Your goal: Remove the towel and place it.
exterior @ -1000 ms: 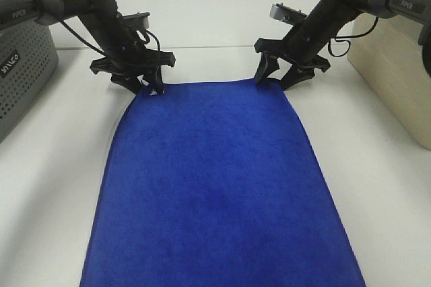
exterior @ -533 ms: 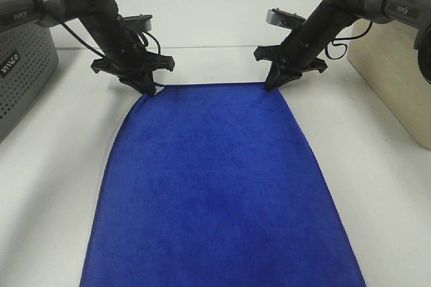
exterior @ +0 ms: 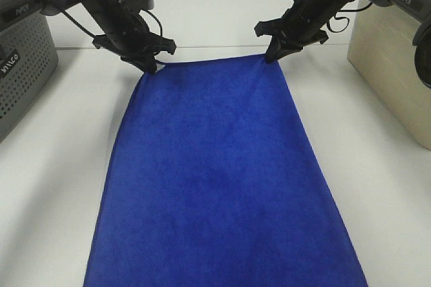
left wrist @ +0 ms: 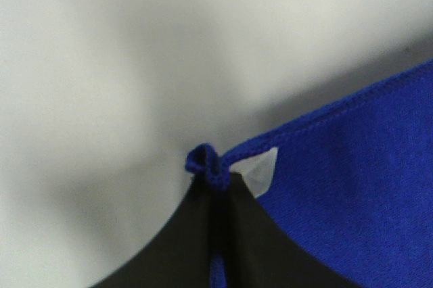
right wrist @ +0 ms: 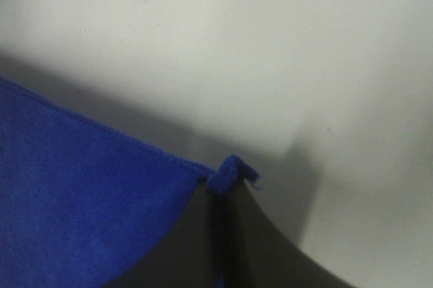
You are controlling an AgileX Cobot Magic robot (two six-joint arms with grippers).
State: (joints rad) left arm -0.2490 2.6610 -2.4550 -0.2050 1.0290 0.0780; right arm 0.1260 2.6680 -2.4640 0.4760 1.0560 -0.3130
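The royal-blue towel lies spread lengthwise on the white table, running from the far middle down past the near edge of the exterior view. My left gripper is shut on its far left corner, and my right gripper is shut on its far right corner. Both far corners are raised a little off the table. In the left wrist view the towel bunches between the closed black fingers, with a small white tag beside them. Through the right wrist camera, the towel corner pokes out between the closed fingers.
A grey perforated basket stands at the left edge of the table. A beige bin stands at the right edge. White table surface shows on both sides of the towel.
Both grippers closed on the far corners of the towel and then rose, lifting that far edge and pulling it away from the camera.
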